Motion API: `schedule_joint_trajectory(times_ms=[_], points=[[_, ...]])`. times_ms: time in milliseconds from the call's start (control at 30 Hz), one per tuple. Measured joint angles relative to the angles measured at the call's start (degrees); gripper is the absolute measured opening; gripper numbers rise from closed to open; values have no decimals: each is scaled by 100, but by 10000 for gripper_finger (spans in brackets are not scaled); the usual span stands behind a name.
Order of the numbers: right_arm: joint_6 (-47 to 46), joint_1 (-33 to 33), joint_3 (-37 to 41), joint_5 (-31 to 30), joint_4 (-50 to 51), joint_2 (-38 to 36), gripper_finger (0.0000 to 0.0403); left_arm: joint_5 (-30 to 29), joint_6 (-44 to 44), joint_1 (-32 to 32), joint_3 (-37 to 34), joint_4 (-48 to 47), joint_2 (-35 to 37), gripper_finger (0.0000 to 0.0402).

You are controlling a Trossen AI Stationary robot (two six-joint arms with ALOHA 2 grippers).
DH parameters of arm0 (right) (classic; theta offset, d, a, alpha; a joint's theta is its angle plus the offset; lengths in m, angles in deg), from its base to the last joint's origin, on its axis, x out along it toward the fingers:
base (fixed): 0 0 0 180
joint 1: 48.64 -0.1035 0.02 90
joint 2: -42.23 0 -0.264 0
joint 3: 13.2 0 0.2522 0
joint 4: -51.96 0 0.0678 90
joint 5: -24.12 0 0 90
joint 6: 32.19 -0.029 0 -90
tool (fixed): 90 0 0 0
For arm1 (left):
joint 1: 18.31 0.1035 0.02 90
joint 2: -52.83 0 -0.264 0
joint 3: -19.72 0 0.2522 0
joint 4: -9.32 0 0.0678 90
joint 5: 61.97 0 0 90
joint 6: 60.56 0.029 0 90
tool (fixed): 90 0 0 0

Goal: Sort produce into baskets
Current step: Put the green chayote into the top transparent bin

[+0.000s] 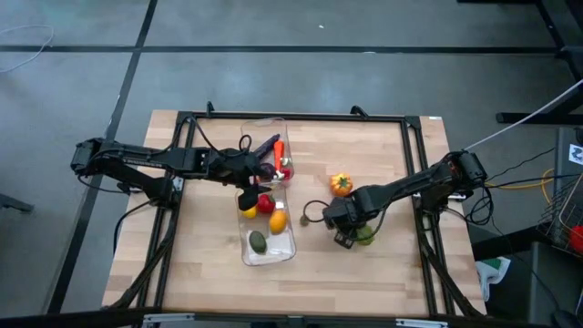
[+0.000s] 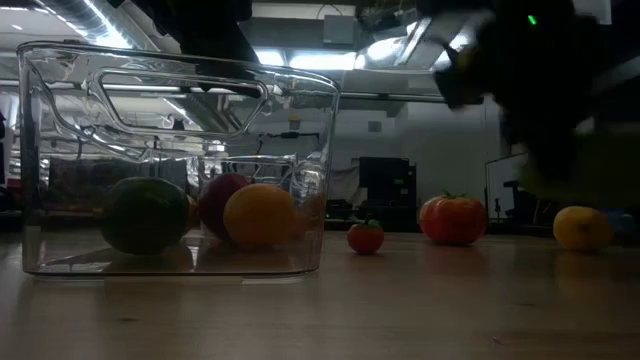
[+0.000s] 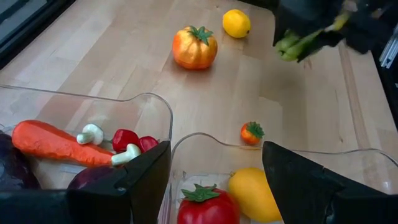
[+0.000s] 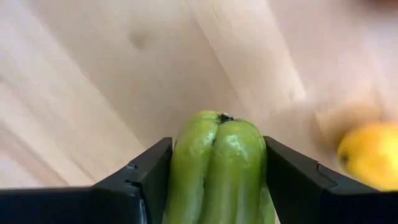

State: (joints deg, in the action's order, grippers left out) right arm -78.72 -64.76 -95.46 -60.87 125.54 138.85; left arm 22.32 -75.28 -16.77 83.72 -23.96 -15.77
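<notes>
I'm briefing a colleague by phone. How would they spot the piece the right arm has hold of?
On the wooden table, look right of the two clear bins to the right gripper. Clamped in its jaws is a ribbed green pepper. It is the only green piece outside the bins; the loose pieces nearby are orange, yellow or red.

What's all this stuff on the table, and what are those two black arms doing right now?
Clear bins: two, see-through, end to end at the table's middle.
Far bin contents: orange carrot, white mushrooms, small red pieces, something dark purple.
Near bin contents: red tomato, yellow-orange fruit, green avocado.
Orange pepper: one, loose on the wood.
Lemon: one, yellow, loose beyond the pepper.
Tiny red piece: one, just outside the near bin.
Green pepper: one, clamped in the right end effector.
Table: light wood.
Left end effector: open, above where the bins meet.
Right end effector: shut on the green pepper, right of the bins.
</notes>
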Motion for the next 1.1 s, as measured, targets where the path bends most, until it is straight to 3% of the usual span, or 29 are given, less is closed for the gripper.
schedule_joint_trajectory(times_ms=[233,433,633,867,1100], points=[[951,2,-1002,-1339,-269,0,220,0,-21,-2,0,6,0,250],[2292,127,-1283,-2455,-1588,0,220,0,-186,-2,0,-8,0,250],[3737,662,-1283,-2496,-3127,0,220,0,-253,-2,0,-93,0,250],[4718,1433,-1281,-2476,-4259,15,221,0,-32,-2,0,-93,0,250],[5183,2216,-1278,-1562,-5153,468,221,0,26,-2,0,-95,0,250]])
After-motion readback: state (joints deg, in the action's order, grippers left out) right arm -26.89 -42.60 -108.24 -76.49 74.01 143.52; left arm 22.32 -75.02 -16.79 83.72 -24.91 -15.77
